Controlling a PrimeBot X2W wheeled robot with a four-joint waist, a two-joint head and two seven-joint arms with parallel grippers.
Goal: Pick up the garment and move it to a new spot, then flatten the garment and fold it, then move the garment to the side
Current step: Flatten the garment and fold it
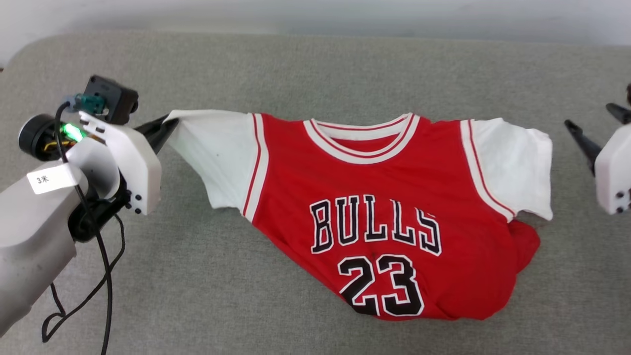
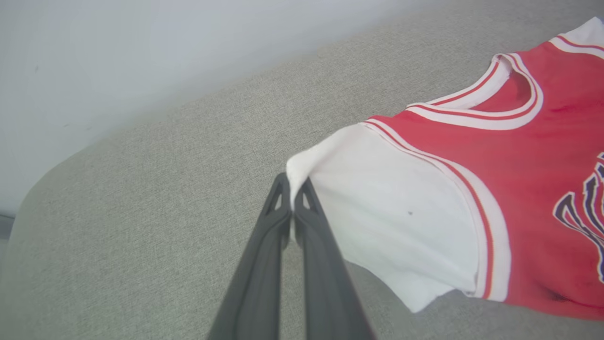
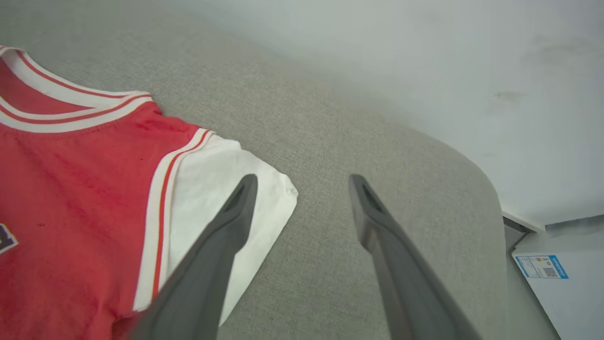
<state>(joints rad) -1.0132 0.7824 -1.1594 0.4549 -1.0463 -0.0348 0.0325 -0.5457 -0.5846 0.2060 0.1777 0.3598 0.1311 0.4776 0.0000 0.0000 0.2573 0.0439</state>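
The garment (image 1: 389,197), a red jersey with white short sleeves and a black "BULLS 23" print, lies face up on the grey cushion, its lower hem bunched toward the right. My left gripper (image 1: 170,123) is shut on the corner of the garment's white left sleeve (image 2: 377,198), pinching the cloth between its fingertips (image 2: 295,189). My right gripper (image 1: 594,121) stands open a short way off the right sleeve (image 1: 512,162), with nothing between its fingers (image 3: 302,184). In the right wrist view one finger overlaps the sleeve's outer edge (image 3: 264,198).
The grey cushion (image 1: 315,74) spans the view, with a pale wall behind it. Its rounded right edge (image 3: 490,203) drops away beside a white box-like object with a blue-edged label (image 3: 540,267). A black cable (image 1: 103,276) hangs from my left arm.
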